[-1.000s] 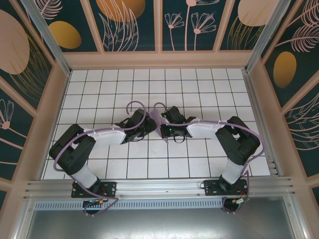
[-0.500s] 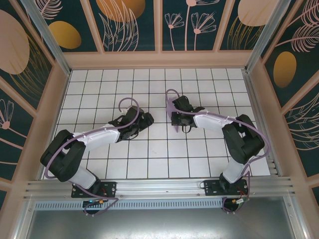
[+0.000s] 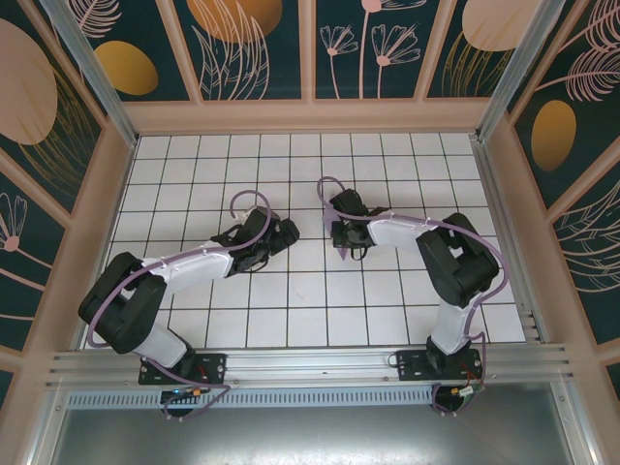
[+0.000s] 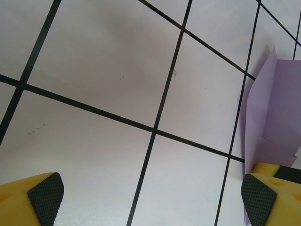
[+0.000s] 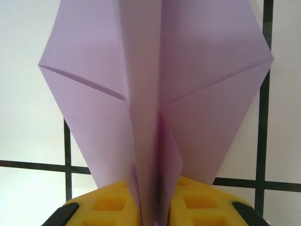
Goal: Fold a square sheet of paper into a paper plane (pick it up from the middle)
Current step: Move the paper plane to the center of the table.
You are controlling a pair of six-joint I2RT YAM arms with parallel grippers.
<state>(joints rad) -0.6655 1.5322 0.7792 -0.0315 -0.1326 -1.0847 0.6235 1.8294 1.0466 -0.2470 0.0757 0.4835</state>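
Across the white tiled table point(image 3: 291, 320), two arms angled toward the middle. On the left gripper point(image 4: 151, 197), jaws spread wide, empty, above bare tiles. In the right gripper point(image 5: 150, 209) — fingers drawn almost together — the pinched centre fold of the paper plane point(image 5: 155, 70), wings fanning outward, just beside the left fingers.

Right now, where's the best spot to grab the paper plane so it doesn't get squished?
Pinch the centre fold of the paper plane, where the layers stack into a stiffer ridge, not the thin spread wings. Come in end-on along the crease, one finger on each side, much as the right fingers sit now.
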